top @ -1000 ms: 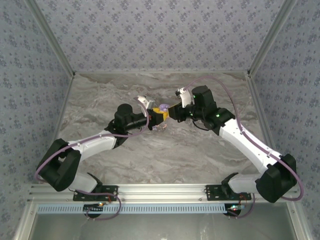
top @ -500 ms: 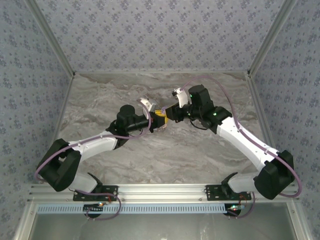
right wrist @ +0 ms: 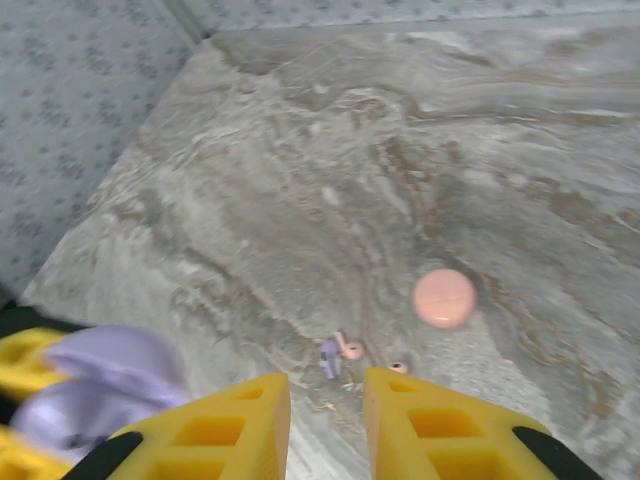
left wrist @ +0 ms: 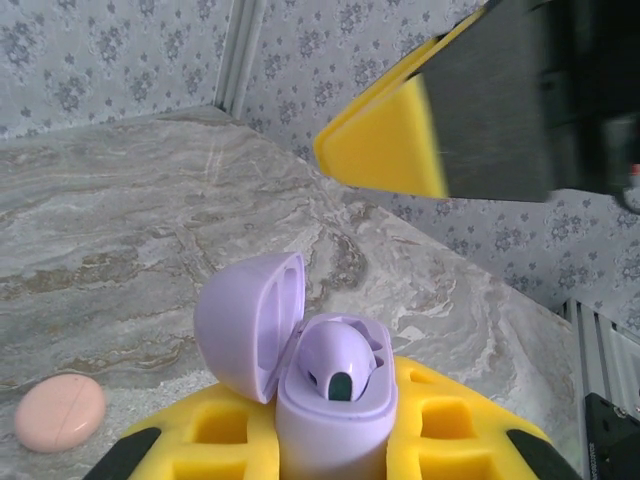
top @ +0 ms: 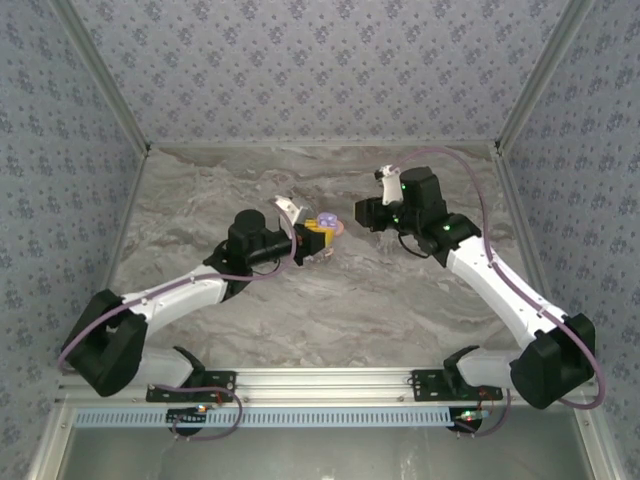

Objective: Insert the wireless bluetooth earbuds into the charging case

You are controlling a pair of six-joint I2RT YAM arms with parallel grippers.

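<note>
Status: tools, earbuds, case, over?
Left tool shut on open lilac charging case. Right tool open, empty, apart. One small lilac earbud looks seated; tiny lilac bit lies on marble table. Nothing blocking.

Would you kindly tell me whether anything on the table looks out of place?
Yes: a tiny lilac bit and two pinkish specks lie loose on the table near the pink disc, apart from the open charging case in the left gripper.
</note>
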